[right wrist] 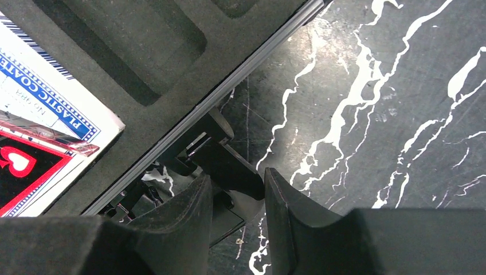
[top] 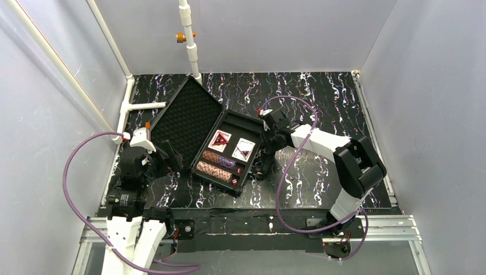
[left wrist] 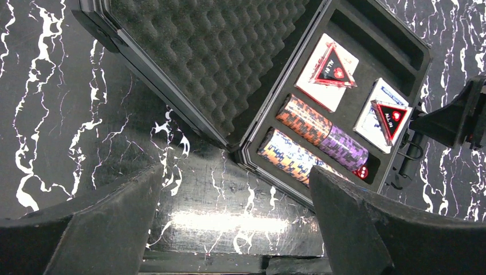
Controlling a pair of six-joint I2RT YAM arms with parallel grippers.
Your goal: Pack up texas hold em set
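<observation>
On the marbled table (top: 321, 91) we see the black case (top: 186, 117) lying open mid-table, its egg-crate foam lid toward the far left. The base holds two chip rows (left wrist: 321, 132), a red deck (left wrist: 324, 86) and a blue deck (right wrist: 46, 86) marked "PLASTIC COATED", each under an "ALL IN" triangle (left wrist: 391, 119), and red dice (left wrist: 361, 172). The right gripper (right wrist: 236, 176) clamps the handle (right wrist: 226, 163); the left gripper (left wrist: 236, 173) gapes wide.
</observation>
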